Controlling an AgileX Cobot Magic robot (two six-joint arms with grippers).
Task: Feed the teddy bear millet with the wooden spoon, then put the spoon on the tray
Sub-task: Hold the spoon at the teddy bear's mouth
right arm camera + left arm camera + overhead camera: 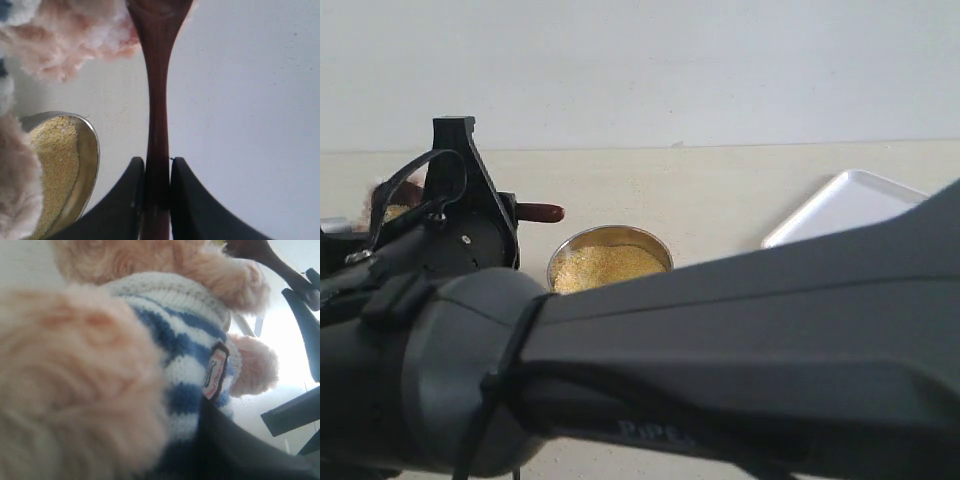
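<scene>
The teddy bear (165, 335) fills the left wrist view, its striped shirt and crest badge (215, 371) close up. My left gripper (170, 440) is shut on its body; one dark finger (240, 450) presses the shirt and fur hides the other. My right gripper (157, 161) is shut on the wooden spoon's handle (157, 100). The spoon's bowl (159, 7) lies against the bear's fur (75, 40). Its handle end (542, 212) sticks out behind the right wrist (460, 215). The millet (605, 265) fills the steel bowl (90, 150) beside the bear. The white tray (850, 205) lies at the far right.
My right arm (720, 350) crosses the whole front of the exterior view and hides most of the table and the bear. A pale wall runs behind the beige tabletop (720, 190). A few loose grains lie by the steel bowl (117, 117).
</scene>
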